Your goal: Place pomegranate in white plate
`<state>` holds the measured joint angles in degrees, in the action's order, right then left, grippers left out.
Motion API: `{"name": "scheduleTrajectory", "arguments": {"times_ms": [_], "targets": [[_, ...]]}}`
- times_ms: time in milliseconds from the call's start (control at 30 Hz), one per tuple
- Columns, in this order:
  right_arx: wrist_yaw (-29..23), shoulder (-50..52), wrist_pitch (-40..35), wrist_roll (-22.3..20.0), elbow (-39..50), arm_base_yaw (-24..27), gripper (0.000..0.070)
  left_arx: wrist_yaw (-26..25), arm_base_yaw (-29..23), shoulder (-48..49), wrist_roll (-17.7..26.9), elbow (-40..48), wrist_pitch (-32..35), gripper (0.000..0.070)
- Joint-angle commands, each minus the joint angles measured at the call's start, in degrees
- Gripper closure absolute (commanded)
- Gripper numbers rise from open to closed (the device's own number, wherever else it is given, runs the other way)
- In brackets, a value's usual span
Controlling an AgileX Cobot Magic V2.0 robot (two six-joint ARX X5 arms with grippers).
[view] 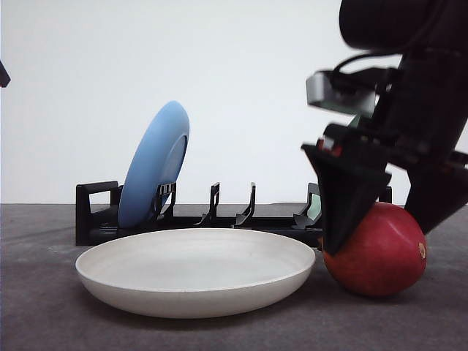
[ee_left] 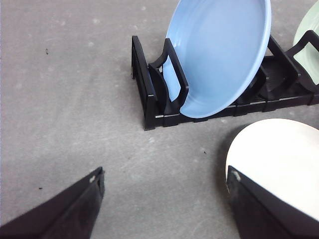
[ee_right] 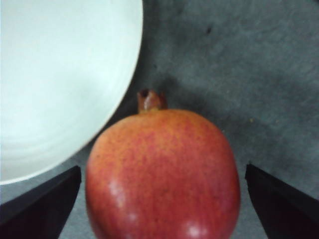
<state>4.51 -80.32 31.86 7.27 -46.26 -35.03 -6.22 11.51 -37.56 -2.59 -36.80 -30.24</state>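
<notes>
Pomegranate [view: 380, 252] on bench [view: 44, 322], just right of white plate [view: 196, 270]. Right end effector [view: 380, 219] straddles fruit, fingers spread, not clamped; fruit sits between them, crown toward plate. Left end effector [ee_left: 164, 204] open, empty, farther off. Right arm nearer.

Pomegranate [view: 380, 252]: red with orange-yellow blush. Plate [view: 196, 269]: cream-white. Racked plate [view: 153, 164]: light blue. Dish rack [view: 95, 219]: black. Table [view: 44, 314]: grey.

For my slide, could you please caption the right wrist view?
Open right hand straddling the pomegranate on the table beside the white plate.
</notes>
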Motion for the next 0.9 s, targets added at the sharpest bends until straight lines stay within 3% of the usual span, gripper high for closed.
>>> {"name": "scheduleTrajectory", "arguments": {"times_ms": [0,167,467,600,733,867], "targets": [[0.11,-1.29,-0.43,-0.42,-1.01,-0.31,0.0033,-0.28,0.07,-0.28,-0.27,-0.22,0.63,0.0231],[0.22,-1.19,-0.05,-0.37,-1.03,-0.31,0.0168,-0.26,0.07,-0.28,-1.20,-0.22,0.66,0.0231],[0.31,-1.17,12.45,-1.85,-8.90,0.34,0.0193,-0.26,0.08,-0.28,-1.35,-0.22,0.72,0.0231],[3.27,-1.39,19.19,-3.69,-15.35,0.31,0.0195,-0.26,0.09,-0.28,-1.54,-0.22,0.70,0.0231],[7.30,-2.59,20.24,-4.35,-19.95,-1.75,0.0195,-0.26,0.09,-0.28,-1.86,-0.22,0.68,0.0231],[7.32,-5.97,19.80,-4.55,-23.61,-4.40,0.0195,-0.26,0.09,-0.28,-1.98,-0.22,0.68,0.0231]]}}
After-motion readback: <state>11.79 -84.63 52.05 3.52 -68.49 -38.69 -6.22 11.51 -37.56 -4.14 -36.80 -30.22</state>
